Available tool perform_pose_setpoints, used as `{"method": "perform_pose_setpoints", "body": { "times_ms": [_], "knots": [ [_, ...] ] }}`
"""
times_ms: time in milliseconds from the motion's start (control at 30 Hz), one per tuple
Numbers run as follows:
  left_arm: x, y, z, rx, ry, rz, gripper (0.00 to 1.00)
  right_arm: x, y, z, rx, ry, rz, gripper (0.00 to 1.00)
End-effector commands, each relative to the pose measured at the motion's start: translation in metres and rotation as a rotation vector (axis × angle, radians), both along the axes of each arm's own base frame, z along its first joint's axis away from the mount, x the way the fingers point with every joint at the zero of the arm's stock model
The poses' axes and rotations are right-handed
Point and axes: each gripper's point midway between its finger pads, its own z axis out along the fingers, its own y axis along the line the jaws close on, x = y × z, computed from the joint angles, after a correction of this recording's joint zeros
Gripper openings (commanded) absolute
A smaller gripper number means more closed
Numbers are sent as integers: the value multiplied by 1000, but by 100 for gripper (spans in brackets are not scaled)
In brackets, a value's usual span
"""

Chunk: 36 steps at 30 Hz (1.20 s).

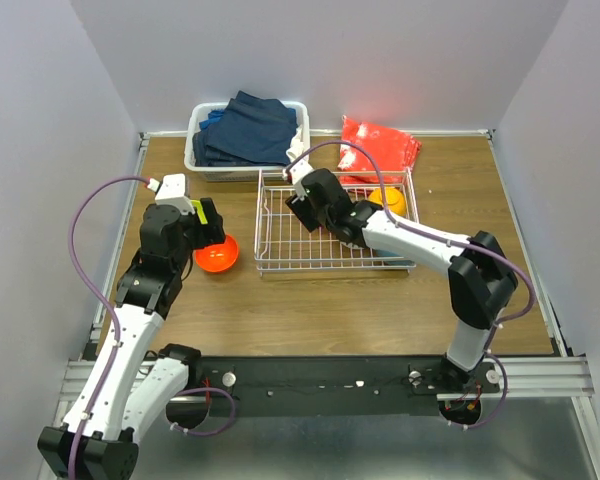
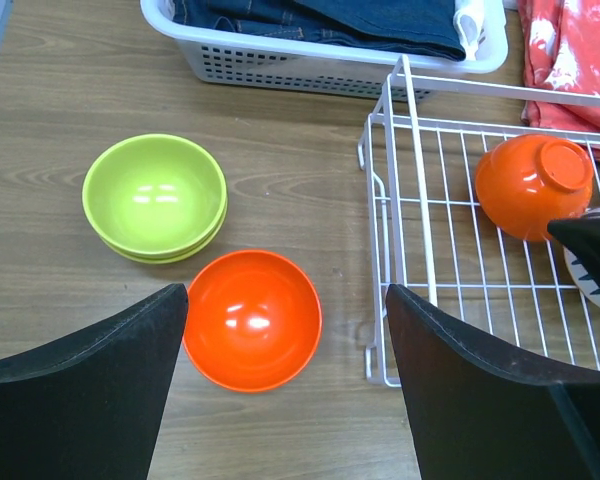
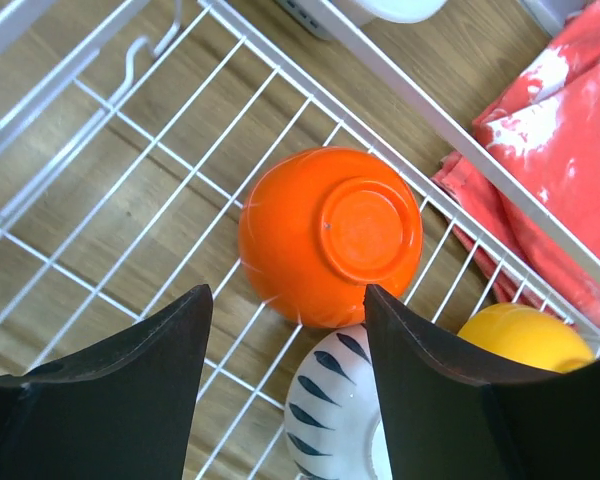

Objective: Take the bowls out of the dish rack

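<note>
Over on the left of the surface, the left tool hangs wide open and empty right above a red-orange bowl that sits upright, with two stacked lime green bowls just beside it. The right tool is partly open, holding nothing, and hovers over an upside-down orange bowl inside the wire rack. A striped white bowl sits right next to that one, and a yellow bowl is close by.

A robotics lab cell: plain grey walls enclose a wood tabletop with an aluminium rail.
</note>
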Motion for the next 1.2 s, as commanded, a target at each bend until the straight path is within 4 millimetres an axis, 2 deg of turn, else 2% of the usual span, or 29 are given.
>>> {"method": "perform_pose_setpoints", "body": {
  "times_ms": [0, 67, 200, 400, 600, 833, 1000, 1167],
  "knots": [
    [-3, 5, 3, 32, -19, 20, 89, -8, -1, -25, -190, 3, 97, 72],
    [-5, 4, 4, 33, -24, 13, 89, -7, 3, -22, -243, -43, 107, 76],
    [-7, 4, 7, 41, -38, 18, 89, -2, 4, -29, -337, -65, 109, 78],
    [-9, 5, 9, 51, -50, 22, 89, 2, -8, -50, -523, -87, 99, 86],
    [-9, 4, 9, 63, -55, 19, 89, -1, -14, -59, -595, -98, 143, 87],
    [-9, 2, 10, 65, -60, 14, 89, 0, -22, -84, -729, -90, 160, 87],
    [-9, 2, 8, 66, -55, 11, 89, 3, -19, -94, -741, -112, 164, 88],
    [-9, 1, 7, 66, -55, 8, 89, 7, -28, -109, -810, -127, 136, 87]
  ]
}}
